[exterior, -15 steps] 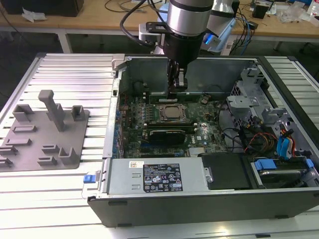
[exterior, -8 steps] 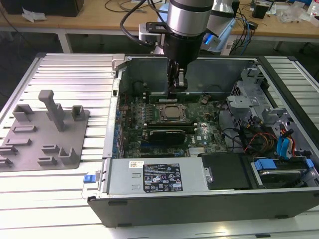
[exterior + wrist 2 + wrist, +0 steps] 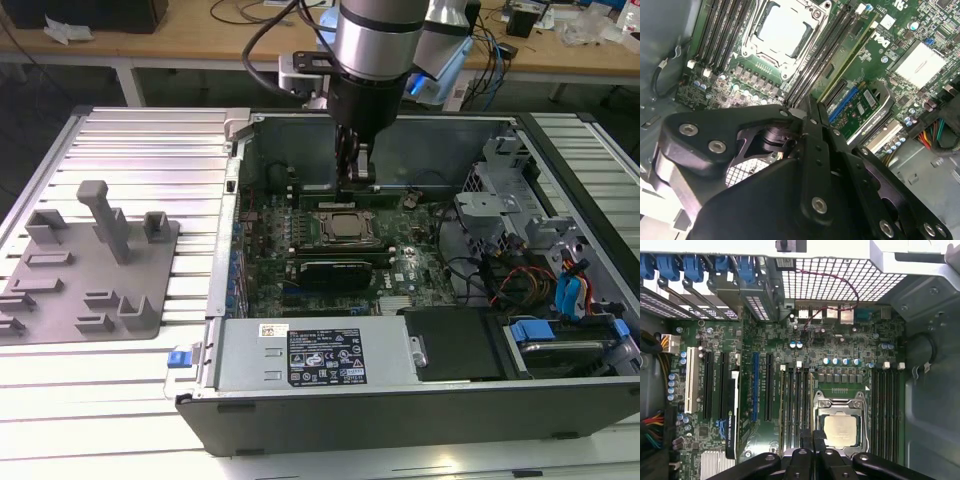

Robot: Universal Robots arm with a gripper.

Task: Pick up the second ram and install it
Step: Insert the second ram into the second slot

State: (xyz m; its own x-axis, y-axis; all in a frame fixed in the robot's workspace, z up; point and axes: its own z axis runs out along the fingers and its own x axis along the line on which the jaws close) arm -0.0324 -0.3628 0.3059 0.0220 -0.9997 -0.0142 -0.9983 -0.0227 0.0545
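Looking at the second wrist view, the gripper (image 3: 812, 112) has its fingers pulled in narrow, barely a slit between them, parked right over the slot bank beside the processor (image 3: 782, 27). The second ram (image 3: 847, 62) is on edge there, its long axis along the slots, running straight out from under the fingertips. Can't tell if they actually pinch it.
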